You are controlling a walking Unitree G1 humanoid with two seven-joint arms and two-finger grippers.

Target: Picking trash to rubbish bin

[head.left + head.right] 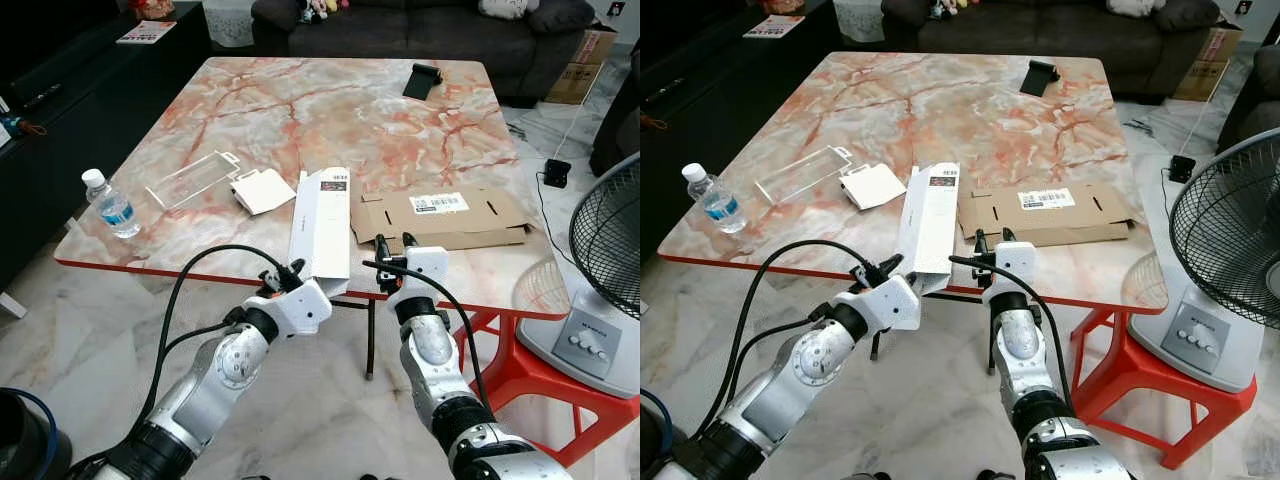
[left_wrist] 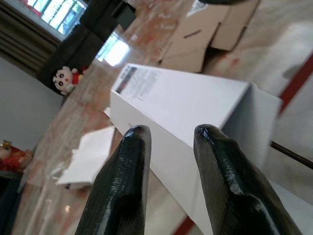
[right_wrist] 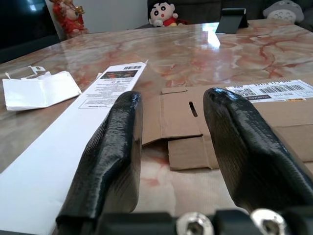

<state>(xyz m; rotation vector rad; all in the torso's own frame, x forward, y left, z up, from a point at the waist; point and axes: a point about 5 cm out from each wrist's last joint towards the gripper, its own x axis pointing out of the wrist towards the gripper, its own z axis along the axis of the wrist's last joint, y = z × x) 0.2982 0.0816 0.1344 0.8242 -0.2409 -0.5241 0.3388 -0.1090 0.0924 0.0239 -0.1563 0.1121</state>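
A long white box lies on the marble table, its near end hanging over the front edge. Beside it lies a flattened brown cardboard with a shipping label. My left gripper is open just before the box's near end, and the white box lies beyond its fingertips. At the cardboard's near left corner my right gripper stands open, with the cardboard lying ahead between its fingers. Neither holds anything.
A small white folded carton, a clear plastic tray and a water bottle lie on the table's left. A black object sits at the far end. A fan and a red stool stand on the right; a dark round container is on the floor at the left.
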